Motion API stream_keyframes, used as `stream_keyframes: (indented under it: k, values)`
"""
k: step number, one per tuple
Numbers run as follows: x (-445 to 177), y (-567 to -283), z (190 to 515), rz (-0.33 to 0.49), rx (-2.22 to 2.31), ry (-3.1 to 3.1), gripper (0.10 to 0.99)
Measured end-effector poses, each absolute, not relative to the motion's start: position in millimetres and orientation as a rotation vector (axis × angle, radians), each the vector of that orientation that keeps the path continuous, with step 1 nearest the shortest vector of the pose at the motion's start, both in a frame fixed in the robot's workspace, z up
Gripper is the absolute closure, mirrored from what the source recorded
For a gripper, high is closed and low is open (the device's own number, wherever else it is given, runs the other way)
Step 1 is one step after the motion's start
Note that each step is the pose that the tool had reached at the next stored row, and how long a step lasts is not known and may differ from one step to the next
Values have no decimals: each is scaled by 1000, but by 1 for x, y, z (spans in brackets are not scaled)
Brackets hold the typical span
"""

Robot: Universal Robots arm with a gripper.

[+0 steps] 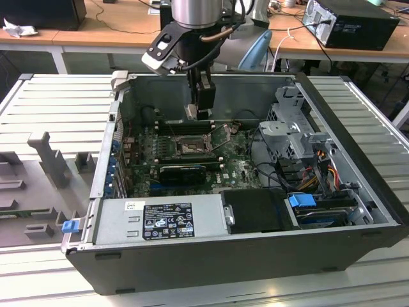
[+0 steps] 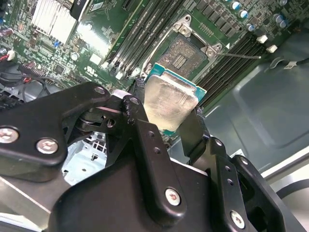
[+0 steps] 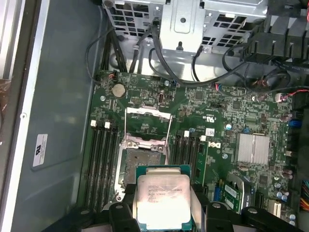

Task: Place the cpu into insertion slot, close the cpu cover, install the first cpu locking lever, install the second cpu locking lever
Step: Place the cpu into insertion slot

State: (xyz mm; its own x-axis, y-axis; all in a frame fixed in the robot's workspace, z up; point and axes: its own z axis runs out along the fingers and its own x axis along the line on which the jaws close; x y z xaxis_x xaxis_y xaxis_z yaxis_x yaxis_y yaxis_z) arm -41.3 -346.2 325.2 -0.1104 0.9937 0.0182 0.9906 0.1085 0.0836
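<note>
The claw (image 2: 166, 116) grips the cpu (image 2: 169, 96) by two opposite edges between its black fingers. It holds the chip in the air just above the insertion slot (image 3: 140, 162) and not yet seated, inside the open computer case (image 1: 358, 121). The cpu cover (image 3: 147, 112), a thin silvery frame with a cut-out middle, stands flipped back, leaving the dark socket bed bare. To my eye the step in hand is placement, and doing it well means keeping the chip flat, its edges square to the metal rim, and lowering it straight with no sideways slide, since the socket bed looks finely textured and delicate. The cpu shows a dull, brushed pale-metal face on a green substrate; the circuit board (image 3: 217, 111) is matte green, flanked by long black memory slots (image 3: 101, 164).
</note>
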Motion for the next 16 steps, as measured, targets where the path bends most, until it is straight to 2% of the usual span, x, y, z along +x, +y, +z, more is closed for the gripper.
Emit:
stream_keyframes:
  k: [16]
  values:
    - [-41,-346,320,115,2070,2304,557]
